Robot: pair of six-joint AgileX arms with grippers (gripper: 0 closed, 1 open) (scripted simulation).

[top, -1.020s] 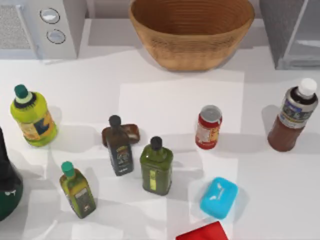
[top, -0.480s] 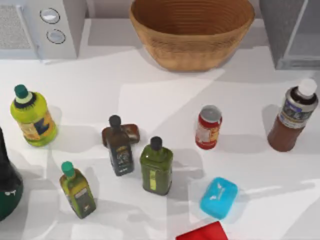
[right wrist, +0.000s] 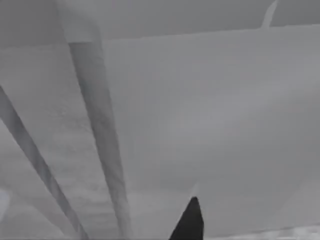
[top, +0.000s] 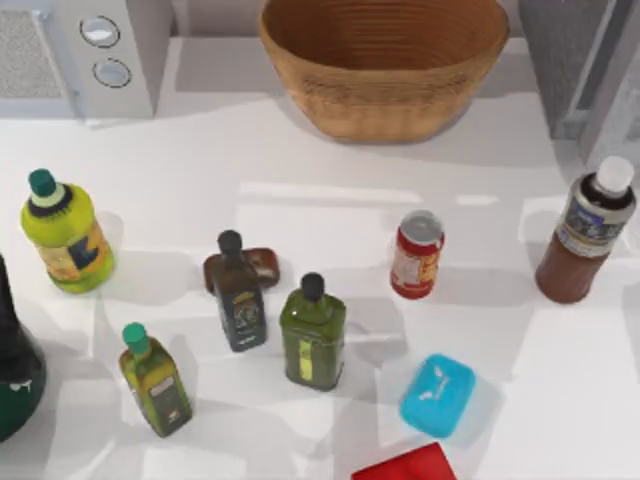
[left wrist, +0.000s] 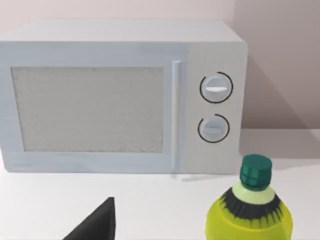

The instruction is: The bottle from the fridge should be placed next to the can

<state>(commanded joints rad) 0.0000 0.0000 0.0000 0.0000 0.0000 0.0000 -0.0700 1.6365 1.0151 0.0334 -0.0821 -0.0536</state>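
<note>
The reddish-brown bottle (top: 585,238) with a white cap stands upright on the table at the right, nothing holding it. The red can (top: 417,255) stands upright near the middle, about a bottle's height to the left of it, with bare table between them. The grey fridge (top: 560,60) sits at the back right corner, its door panel (top: 612,85) slanting across the front. In the right wrist view my right gripper (right wrist: 189,220) shows as a dark tip close to a flat grey surface with slanted bands. My left gripper (left wrist: 97,222) hangs low in front of the microwave (left wrist: 120,97).
A wicker basket (top: 385,60) sits at the back centre. A yellow-green bottle (top: 62,232), three dark olive-oil bottles (top: 312,332), a brown block (top: 258,265), a blue soap-like block (top: 438,395) and a red box (top: 405,465) fill the left and front. A dark green rounded shape (top: 12,370) is at the left edge.
The fridge's door panel has swung across its opening, hiding the lighter inside. Light patches and shadows on the table have shifted. The bottle and can stay put.
</note>
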